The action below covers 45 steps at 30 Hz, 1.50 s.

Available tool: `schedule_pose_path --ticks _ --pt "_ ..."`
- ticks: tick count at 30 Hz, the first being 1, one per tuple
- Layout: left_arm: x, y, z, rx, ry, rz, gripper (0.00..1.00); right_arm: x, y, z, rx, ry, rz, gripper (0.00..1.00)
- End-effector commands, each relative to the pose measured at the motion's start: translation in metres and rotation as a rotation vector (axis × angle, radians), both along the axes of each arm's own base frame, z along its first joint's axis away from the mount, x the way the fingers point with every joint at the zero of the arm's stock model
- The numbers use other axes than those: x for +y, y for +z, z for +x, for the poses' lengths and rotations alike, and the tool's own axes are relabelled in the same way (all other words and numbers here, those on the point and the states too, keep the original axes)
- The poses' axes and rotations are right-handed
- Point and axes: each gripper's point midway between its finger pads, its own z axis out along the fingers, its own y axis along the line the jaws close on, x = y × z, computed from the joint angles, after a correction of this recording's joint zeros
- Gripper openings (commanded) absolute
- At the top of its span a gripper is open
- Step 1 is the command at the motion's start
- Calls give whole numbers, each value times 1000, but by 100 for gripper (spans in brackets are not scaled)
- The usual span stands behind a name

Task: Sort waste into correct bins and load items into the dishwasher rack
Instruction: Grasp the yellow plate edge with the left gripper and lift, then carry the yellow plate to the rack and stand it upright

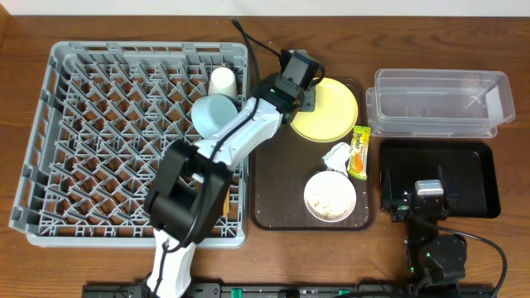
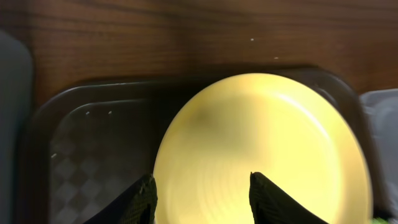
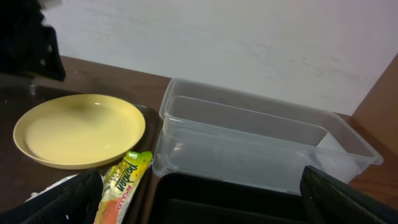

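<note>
Over the brown tray (image 1: pixel 269 186), my left jaws hung released above the edge of the yellow plate (image 2: pixel 261 143) lying there, so I judged rack (image 1: pixel 83 124) loading was in hand, the next move being to drop and clench that rim.

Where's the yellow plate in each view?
Overhead: yellow plate sits at the top right of the brown tray.
Left wrist: fills the centre and lower frame, under the open left gripper.
Right wrist: left of centre.
Shared landmark: clear tub, beside the plate overhead and in right wrist; left wrist shows only a pale edge at right, probably the tub.
</note>
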Motion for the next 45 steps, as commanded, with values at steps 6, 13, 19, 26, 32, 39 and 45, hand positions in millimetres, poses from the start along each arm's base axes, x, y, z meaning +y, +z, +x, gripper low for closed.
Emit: schedule_pose_path --ticks 6,13,19,26,32,39,45 --pt "9 -51 1 51 10 89 50 -1 -2 0 7 0 -11 99" --pt "16 -72 -11 118 8 134 47 -1 -2 0 7 0 -11 99" --pt "12 -55 -5 76 10 106 11 -1 -2 0 7 0 -11 99" --pt "10 19 2 -44 18 35 6 -1 -2 0 7 0 -11 99" --pt "46 137 1 -300 49 136 6 -1 -2 0 7 0 -11 99" --pt "167 261 -28 -546 342 678 6 -1 -2 0 7 0 -11 99" --pt "247 278 -37 -442 459 1010 6 -1 -2 0 7 0 -11 99"
